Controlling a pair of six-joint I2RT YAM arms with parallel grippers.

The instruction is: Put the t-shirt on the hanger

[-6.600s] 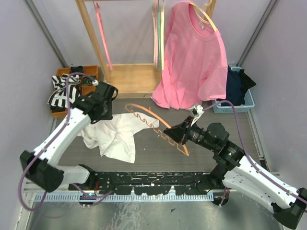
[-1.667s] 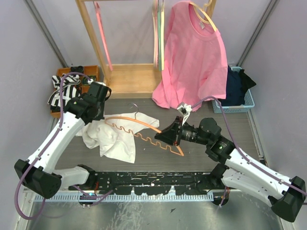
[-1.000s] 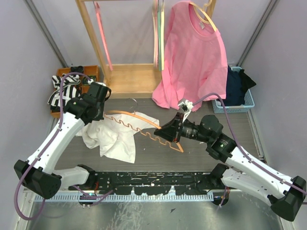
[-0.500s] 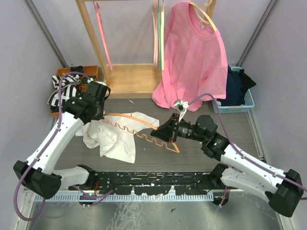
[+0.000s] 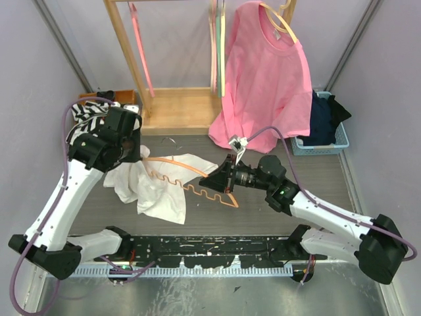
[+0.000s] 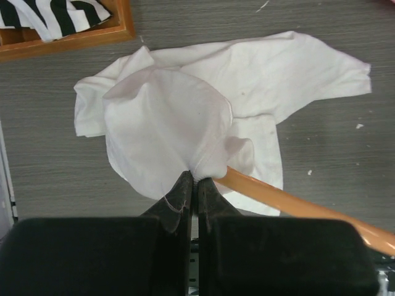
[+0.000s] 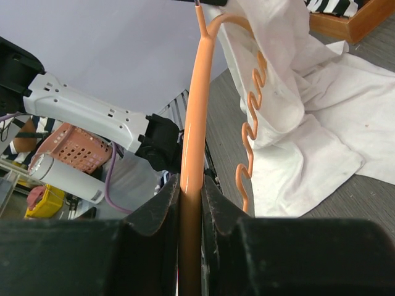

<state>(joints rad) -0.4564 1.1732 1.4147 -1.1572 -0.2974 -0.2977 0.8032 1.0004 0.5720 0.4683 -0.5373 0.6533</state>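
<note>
The white t-shirt (image 5: 161, 186) lies crumpled on the grey table, left of centre. My left gripper (image 5: 135, 157) is shut on a fold of it and lifts that part; in the left wrist view the cloth (image 6: 166, 129) bulges over the end of the orange hanger (image 6: 290, 205). My right gripper (image 5: 223, 179) is shut on the hanger's (image 5: 197, 186) right shoulder and holds it tilted, its left end inside the shirt. In the right wrist view the hanger's bar (image 7: 192, 148) runs up between the jaws and the shirt (image 7: 290, 92) drapes over its far end.
A pink t-shirt (image 5: 266, 82) hangs on a cream hanger from the wooden rack (image 5: 174, 108) at the back. A wooden tray with striped cloth (image 5: 89, 115) sits at the back left. A blue basket (image 5: 325, 131) of dark clothes sits at the right.
My right gripper has carried the hanger leftwards, so its left end has gone into the shirt. My left gripper has lifted the shirt's fold up and over that end.
</note>
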